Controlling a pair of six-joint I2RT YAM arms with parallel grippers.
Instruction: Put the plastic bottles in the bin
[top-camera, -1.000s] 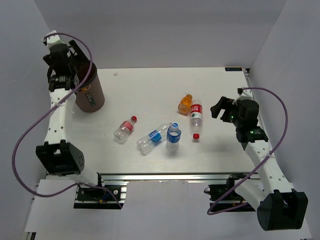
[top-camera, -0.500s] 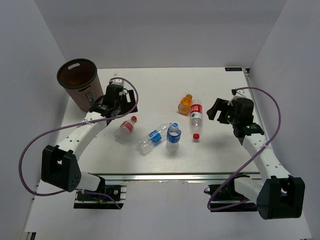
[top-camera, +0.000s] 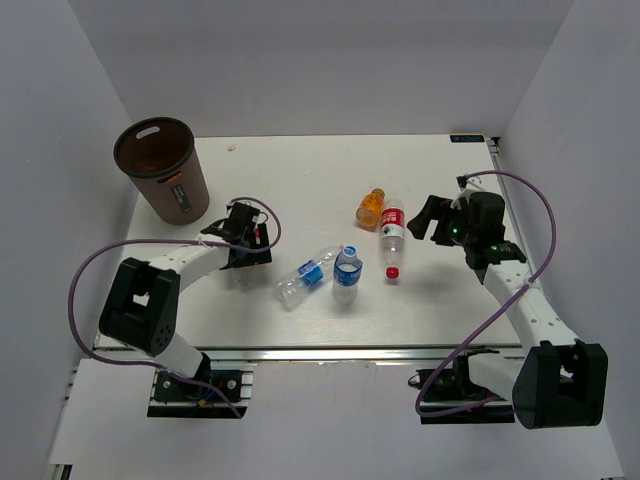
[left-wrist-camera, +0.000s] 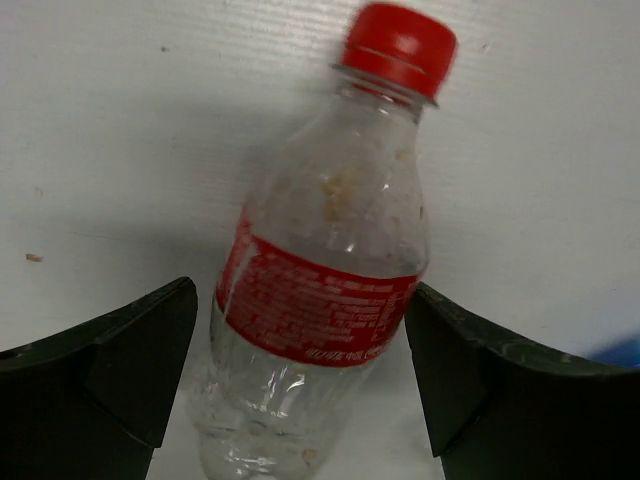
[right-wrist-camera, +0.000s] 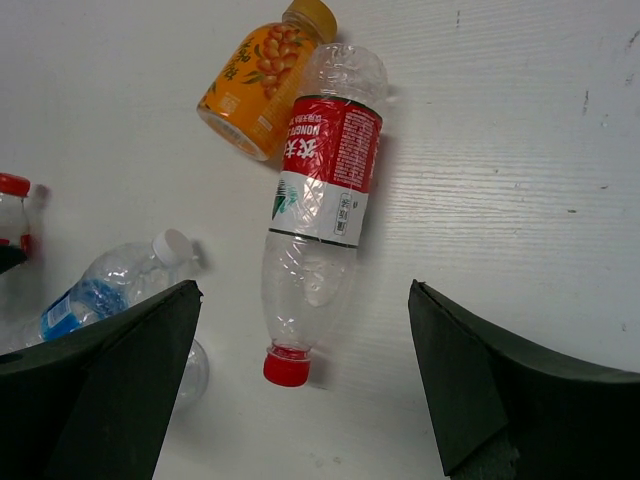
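Red-capped clear plastic bottle (left-wrist-camera: 330, 230) sits inside the wide-spread left gripper (left-wrist-camera: 300, 288); the right gripper (right-wrist-camera: 305, 290) gapes over a red-labelled clear bottle (right-wrist-camera: 325, 180).

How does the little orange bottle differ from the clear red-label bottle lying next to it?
The orange bottle is shorter; the red-label bottle is clearly longer. The orange bottle looks orange all over with a yellow cap; the red-label bottle is clear with a red cap. The orange bottle's cap points to the far edge of the table, the red-label bottle's to the near edge. Both lie on their sides, ungripped.
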